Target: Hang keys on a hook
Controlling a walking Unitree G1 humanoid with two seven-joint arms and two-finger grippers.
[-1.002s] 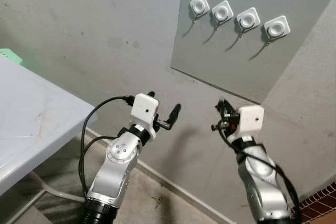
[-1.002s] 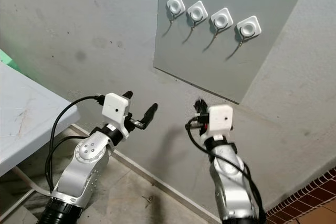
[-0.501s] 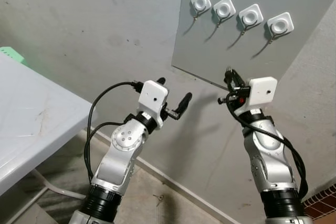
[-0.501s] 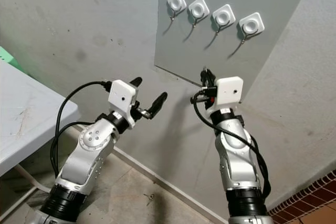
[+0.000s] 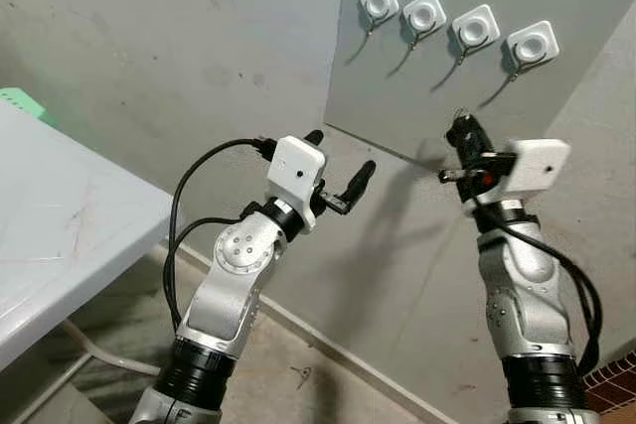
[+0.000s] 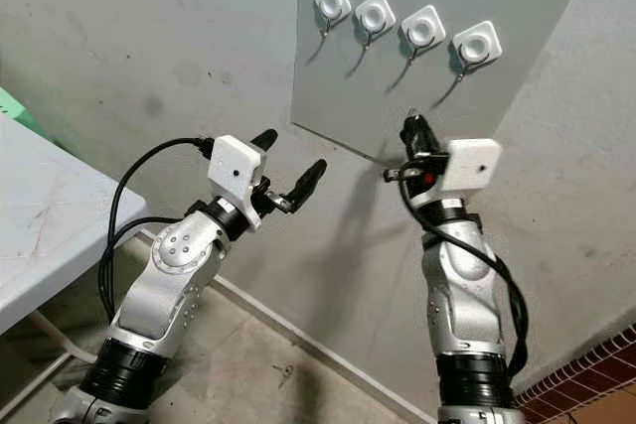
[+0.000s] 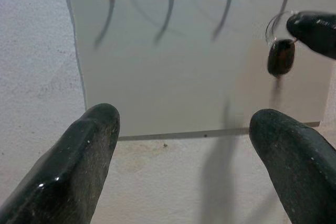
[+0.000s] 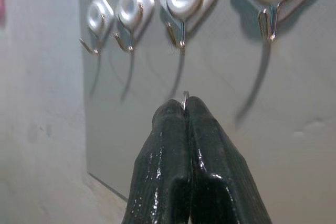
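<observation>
Four white hooks (image 5: 475, 29) sit in a row on a grey panel (image 5: 417, 106) fixed to the wall. My right gripper (image 5: 462, 132) is raised in front of the panel's lower part, below the hooks, and is shut on the keys. In the left wrist view a thin key ring (image 7: 273, 24) and a dark fob (image 7: 281, 57) hang from its fingertip (image 7: 315, 27). In the right wrist view a sliver of the ring (image 8: 185, 95) pokes out above the closed fingertips (image 8: 173, 124), under the metal hooks (image 8: 178, 30). My left gripper (image 5: 341, 153) is open and empty, held left of and below the panel.
A white table (image 5: 60, 225) stands at the left, with something green (image 5: 20, 103) behind it. The concrete wall meets the floor (image 5: 298, 374) below the arms. A black cable (image 5: 184, 215) loops off the left arm. Brick paving (image 5: 616, 384) lies at the bottom right.
Both arms have risen. My right gripper has carried the keys up and to the right, from below the panel to in front of its lower part.
</observation>
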